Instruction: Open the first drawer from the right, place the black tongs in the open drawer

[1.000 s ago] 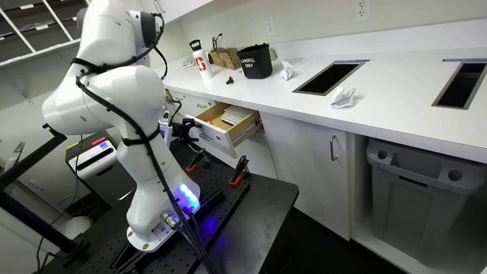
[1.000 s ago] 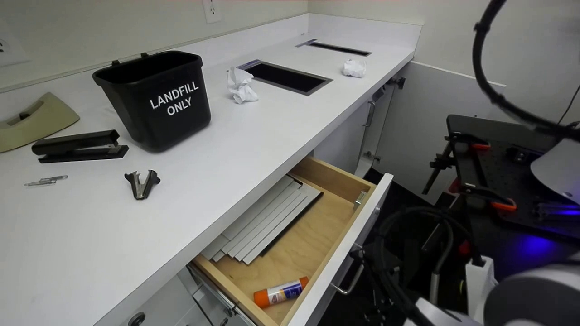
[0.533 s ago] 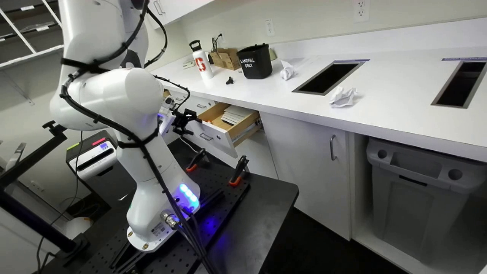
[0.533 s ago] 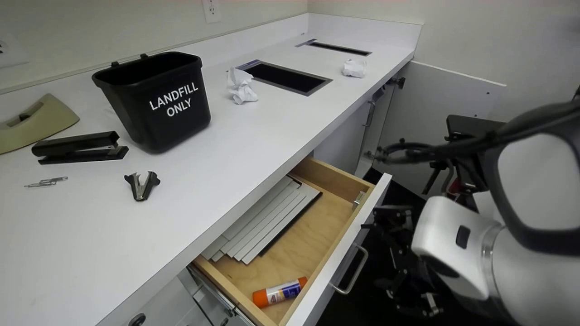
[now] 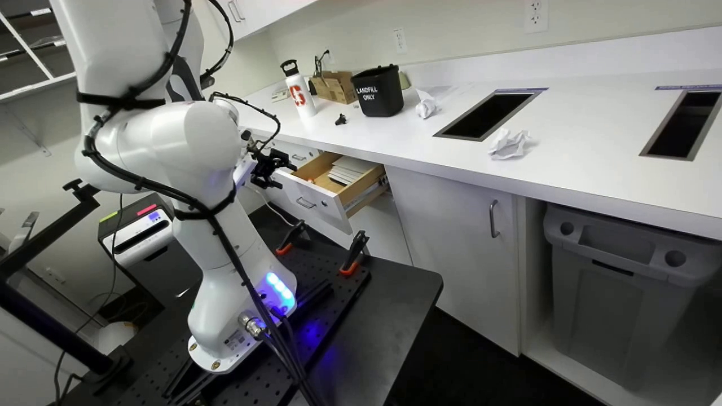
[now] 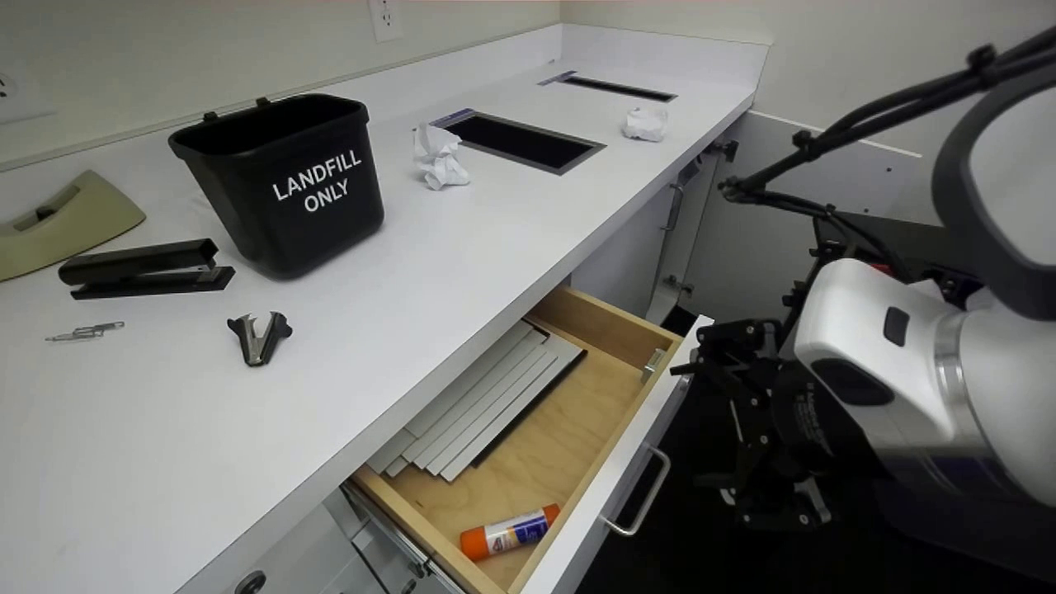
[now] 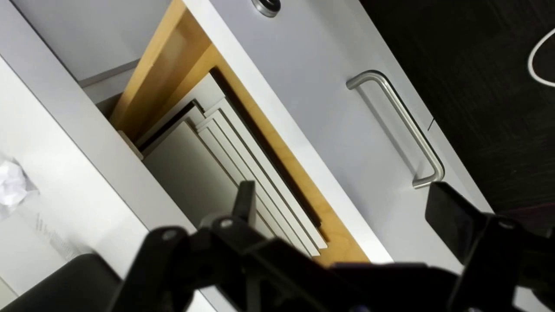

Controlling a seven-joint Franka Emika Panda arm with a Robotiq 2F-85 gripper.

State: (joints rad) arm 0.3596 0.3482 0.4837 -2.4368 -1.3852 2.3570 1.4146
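Your gripper [image 6: 699, 425] is spread wide, gripping nothing, near the front of the pulled-out drawer [image 6: 573, 417]. Across the drawer from it, well apart, the black tongs [image 6: 254, 351], shaped like a staple remover, lie on the worktop [image 6: 363, 388].

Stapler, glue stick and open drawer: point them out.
Stapler [image 6: 136, 261]: in an exterior view, on its black top half.
Glue stick [image 6: 513, 533]: in an exterior view, on its printed label.
Open drawer [image 7: 329, 112]: in the wrist view, on its white front.
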